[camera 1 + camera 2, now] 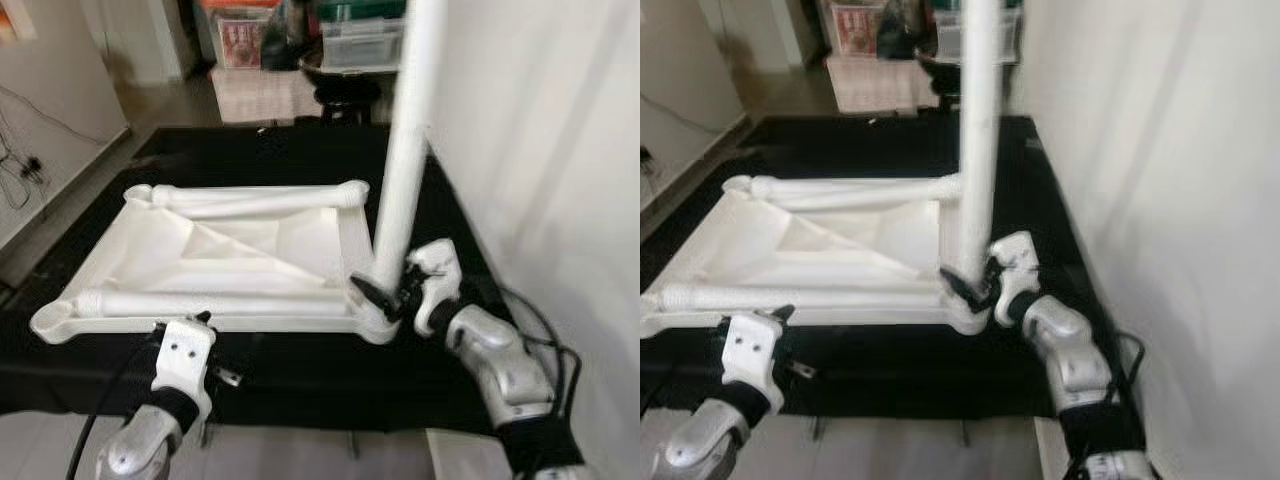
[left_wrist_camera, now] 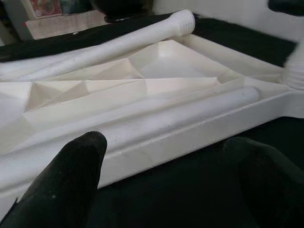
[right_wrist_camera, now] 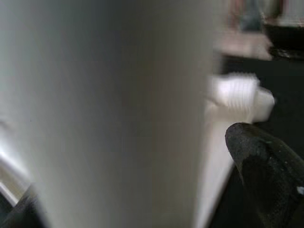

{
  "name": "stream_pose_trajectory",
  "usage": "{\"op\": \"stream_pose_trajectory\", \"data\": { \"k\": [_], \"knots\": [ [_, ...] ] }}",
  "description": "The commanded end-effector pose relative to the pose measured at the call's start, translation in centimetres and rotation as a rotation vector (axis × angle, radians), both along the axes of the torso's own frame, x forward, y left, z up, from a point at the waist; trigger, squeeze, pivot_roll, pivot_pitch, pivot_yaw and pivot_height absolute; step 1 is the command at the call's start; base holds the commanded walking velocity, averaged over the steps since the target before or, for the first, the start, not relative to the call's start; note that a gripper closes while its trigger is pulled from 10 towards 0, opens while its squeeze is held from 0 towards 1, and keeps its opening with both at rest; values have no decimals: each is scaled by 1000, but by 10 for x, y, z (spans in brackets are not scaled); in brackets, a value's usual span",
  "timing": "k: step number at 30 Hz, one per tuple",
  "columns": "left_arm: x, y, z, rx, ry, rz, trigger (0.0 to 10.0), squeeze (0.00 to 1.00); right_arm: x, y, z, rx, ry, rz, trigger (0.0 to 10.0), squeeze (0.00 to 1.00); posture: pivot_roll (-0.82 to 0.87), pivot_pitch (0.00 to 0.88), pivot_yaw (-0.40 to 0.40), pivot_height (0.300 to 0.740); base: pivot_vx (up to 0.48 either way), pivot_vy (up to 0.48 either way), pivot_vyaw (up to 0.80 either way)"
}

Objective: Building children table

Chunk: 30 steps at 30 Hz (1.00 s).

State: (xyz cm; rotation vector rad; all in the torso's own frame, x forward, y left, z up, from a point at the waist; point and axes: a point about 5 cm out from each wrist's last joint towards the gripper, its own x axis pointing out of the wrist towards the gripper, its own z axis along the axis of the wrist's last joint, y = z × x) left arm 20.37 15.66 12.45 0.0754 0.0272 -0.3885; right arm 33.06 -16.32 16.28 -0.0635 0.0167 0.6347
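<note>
A white children's tabletop lies upside down on a black mat. Three white legs lie loose in it, two along the far edge and one along the near edge. A fourth leg stands upright in the near right corner socket. My right gripper is shut on its base; the leg looms close beside one black finger. My left gripper hangs open just in front of the tabletop's near edge, holding nothing.
A white wall runs close along the right side. Storage boxes and a dark stool stand beyond the mat. Cables trail on the floor at the left.
</note>
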Motion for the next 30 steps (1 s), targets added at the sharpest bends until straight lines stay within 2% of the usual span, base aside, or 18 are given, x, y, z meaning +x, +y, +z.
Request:
{"op": "stream_pose_trajectory", "data": {
  "k": [1,3,6,7,10,18,19,20,30],
  "knots": [
    [-10,-13,-3,-43,57,-143,10000,0,-1,6,0,7,18,134,10000,0,-107,41,-32,740,0,0,0],
    [-10,-13,-3,-43,57,-143,10000,0,-1,6,0,7,18,134,10000,0,-107,41,-32,740,0,0,0],
    [-21,-21,-6,-64,95,-264,10000,0,3,1,17,-29,-2,286,10000,0,-105,42,-38,740,0,0,0],
    [-21,-21,-6,-64,95,-264,10000,0,3,1,17,-29,-2,286,10000,0,-105,42,-38,740,0,0,0],
    [-24,-25,-6,-76,99,-310,10000,0,9,2,27,-99,-10,384,10000,0,-99,46,-43,740,0,0,0],
    [-26,-27,-6,-101,107,-344,10000,0,14,6,28,-106,9,456,10000,0,-86,49,-52,740,0,0,0],
    [-27,-27,-6,-116,112,-351,10000,0,14,6,27,-103,19,485,1843,0,-82,50,-56,740,0,0,0],
    [-28,-27,-6,-137,118,-352,10000,0,13,6,26,-107,32,514,0,0,-86,51,-54,740,0,0,0],
    [-29,-27,-5,-233,117,-380,10000,0,11,-2,26,-152,64,603,0,0,-101,54,-53,740,0,0,0]
  ]
}}
